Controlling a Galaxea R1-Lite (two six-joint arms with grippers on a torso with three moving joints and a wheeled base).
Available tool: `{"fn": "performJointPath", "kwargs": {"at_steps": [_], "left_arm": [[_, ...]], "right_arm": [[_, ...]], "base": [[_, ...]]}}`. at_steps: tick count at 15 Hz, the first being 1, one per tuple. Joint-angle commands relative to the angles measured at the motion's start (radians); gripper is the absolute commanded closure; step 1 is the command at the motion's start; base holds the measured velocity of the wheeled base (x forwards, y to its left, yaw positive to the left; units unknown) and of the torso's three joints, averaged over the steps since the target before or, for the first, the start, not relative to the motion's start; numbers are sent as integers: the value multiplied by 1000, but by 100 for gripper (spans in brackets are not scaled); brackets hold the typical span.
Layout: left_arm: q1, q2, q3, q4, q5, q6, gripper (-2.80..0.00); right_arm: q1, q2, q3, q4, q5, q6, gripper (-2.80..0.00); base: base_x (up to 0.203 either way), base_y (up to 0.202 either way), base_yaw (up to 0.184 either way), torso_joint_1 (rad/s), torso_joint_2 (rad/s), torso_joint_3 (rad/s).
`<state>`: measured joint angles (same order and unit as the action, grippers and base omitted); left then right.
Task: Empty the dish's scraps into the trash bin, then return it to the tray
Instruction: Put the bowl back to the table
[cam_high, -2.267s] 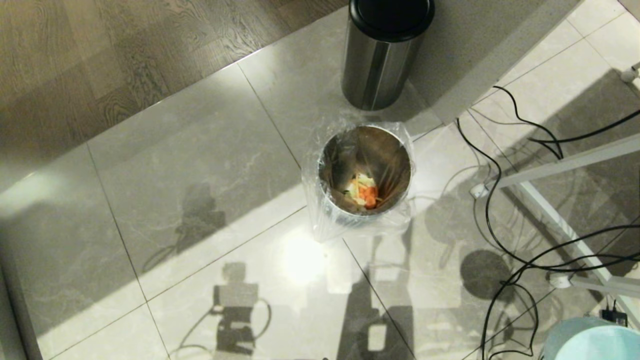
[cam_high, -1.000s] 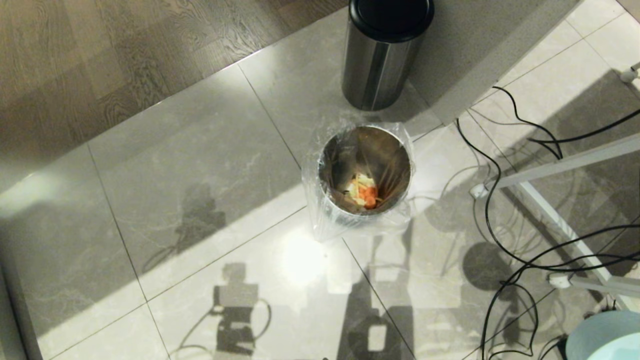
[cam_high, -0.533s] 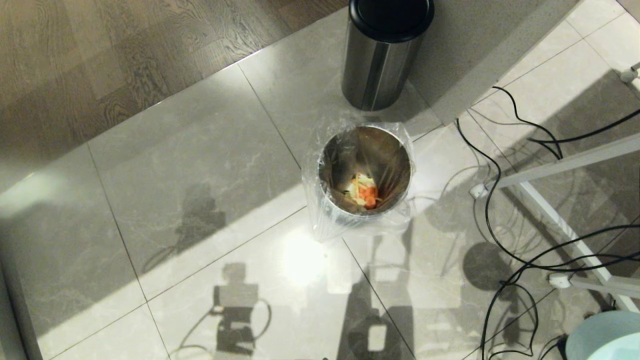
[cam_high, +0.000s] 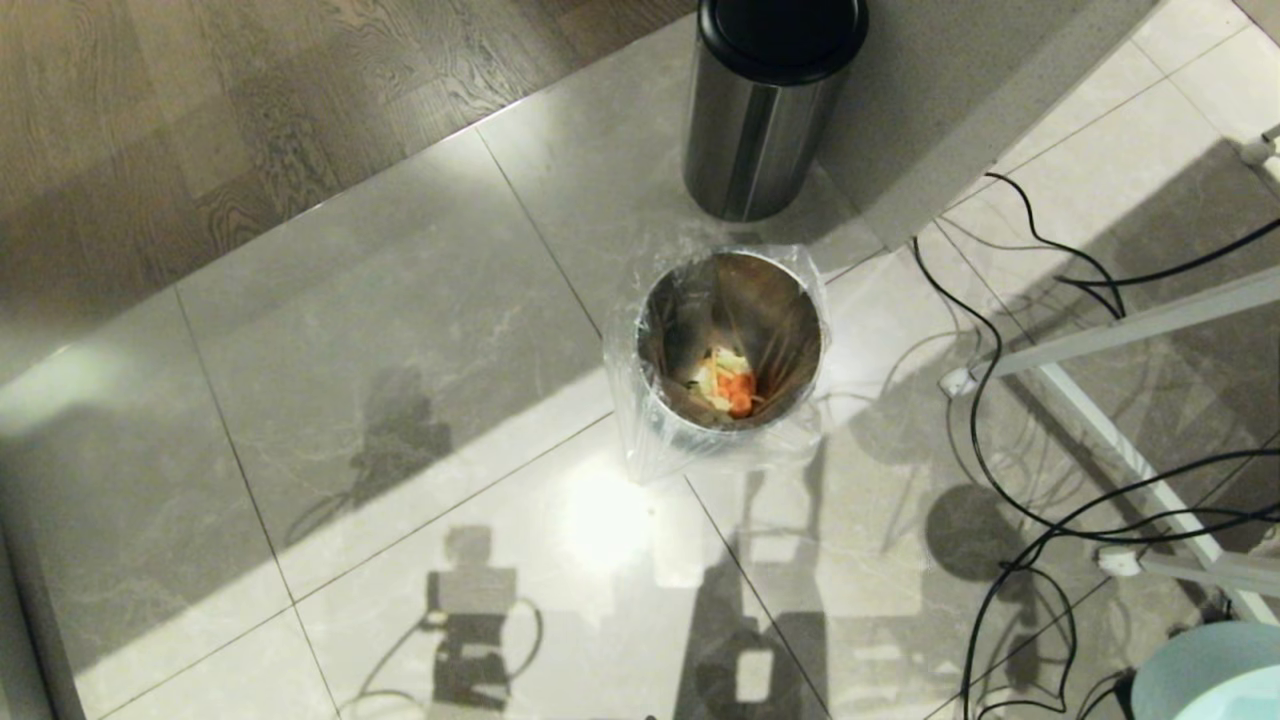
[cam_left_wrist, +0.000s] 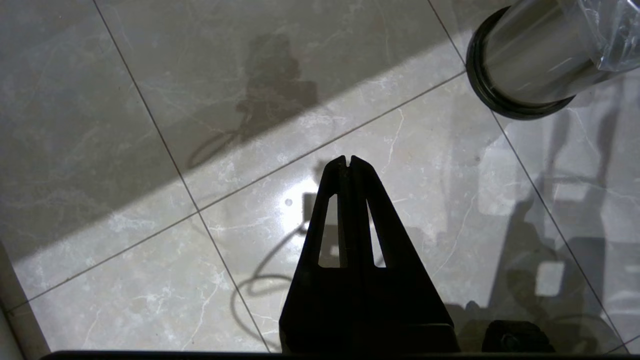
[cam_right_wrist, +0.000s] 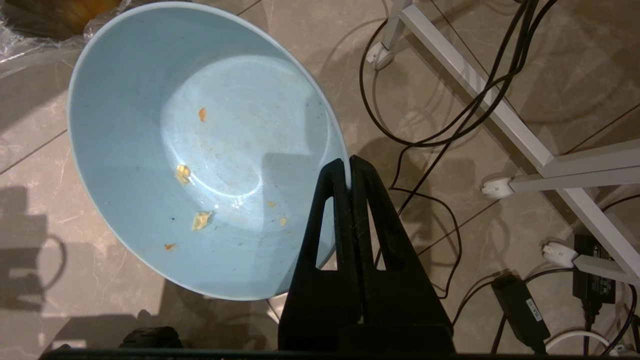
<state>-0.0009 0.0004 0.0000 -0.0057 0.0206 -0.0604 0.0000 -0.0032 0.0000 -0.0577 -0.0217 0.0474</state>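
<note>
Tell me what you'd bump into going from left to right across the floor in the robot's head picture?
Wooden floor → trash bin with the scraps inside → tangle of black cables → white frame leg → light-blue dish at the right corner, pinched by the right pincer.

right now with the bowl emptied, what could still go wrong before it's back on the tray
1. The right gripper pinches only the thin rim of the small light-blue bowl, which hangs tilted; a jolt could twist it loose.
2. A few yellow and orange crumbs cling inside and may drop on the grey tiled floor.
3. Black cables trail beside the liner-covered steel bin; driving could snag them.
</note>
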Motion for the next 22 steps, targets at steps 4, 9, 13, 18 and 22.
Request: {"fn": "performJointPath", "kwargs": {"at_steps": [4,9,13,18,22], "left_arm": [[1,1,0,0,1,-1,0],[-1,1,0,0,2,-2,0],[-1,1,0,0,2,-2,0],[-1,1,0,0,2,-2,0],[-1,1,0,0,2,-4,0]], "right_arm": [[0,3,0,-1,0,0,0],[0,3,0,-1,0,0,0],[0,3,0,-1,0,0,0],[0,3,0,-1,0,0,0],[0,3,0,-1,0,0,0]], "base": [[0,0,0,0,0,0],[0,0,0,0,2,65],[0,0,0,0,2,183],[0,0,0,4,5,202],[0,0,0,1,3,200]]}}
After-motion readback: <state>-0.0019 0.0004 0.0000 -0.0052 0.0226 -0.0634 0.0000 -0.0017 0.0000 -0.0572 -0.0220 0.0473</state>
